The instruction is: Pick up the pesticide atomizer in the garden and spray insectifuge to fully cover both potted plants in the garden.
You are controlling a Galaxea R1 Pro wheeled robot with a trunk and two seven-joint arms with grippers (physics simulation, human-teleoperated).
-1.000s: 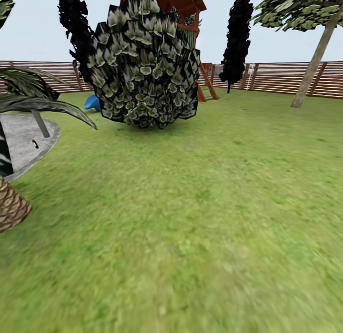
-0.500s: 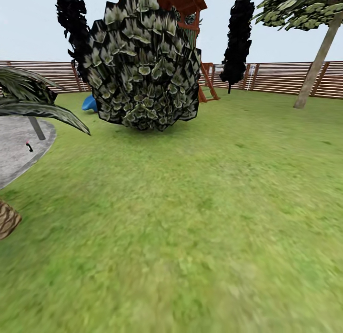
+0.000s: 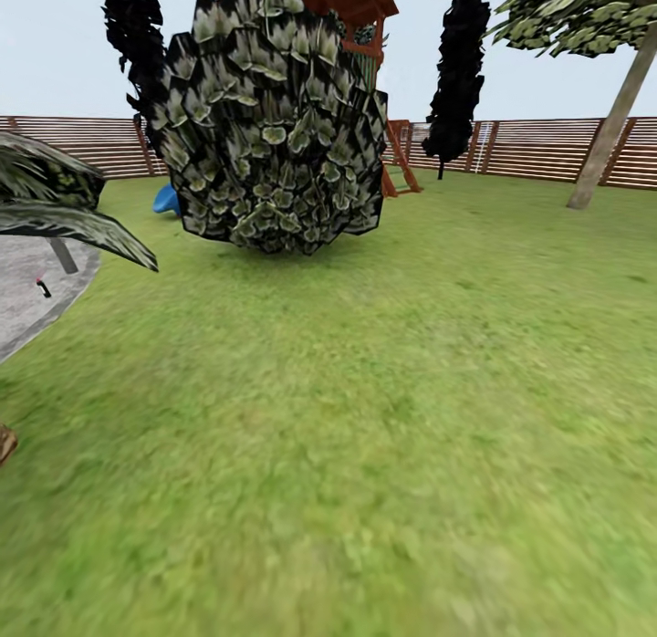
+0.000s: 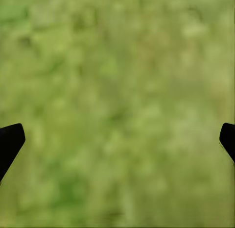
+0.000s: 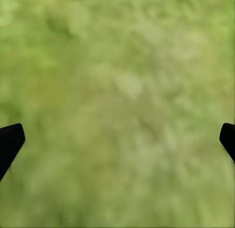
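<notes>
The head view looks across a lawn (image 3: 392, 418) in the garden, with a big shrub (image 3: 269, 126) of pale-edged dark leaves standing ahead, left of centre. Behind it rises a red-brown play tower (image 3: 351, 7), and a bit of blue slide (image 3: 166, 197) shows at the shrub's left foot. A brown slatted fence (image 3: 538, 149) runs along the far edge, with two tall dark trees (image 3: 456, 71) before it and a leaning pale trunk (image 3: 613, 117) at far right. At the left edge lies a grey paved patch (image 3: 27, 313), partly under long drooping fronds (image 3: 73, 222). The atomizer (image 3: 42, 287), a tiny dark thing with a red tip, lies on that paving, well apart from the shrub and close to a thin grey post (image 3: 62, 254). In the left wrist view the left hand (image 4: 117, 139) is spread wide, its black fingertips (image 4: 10, 142) at the opposite picture edges, with nothing but blurred grass between them. The right hand (image 5: 117, 139) is likewise spread over grass, one fingertip (image 5: 10, 142) at each side, holding nothing.
</notes>
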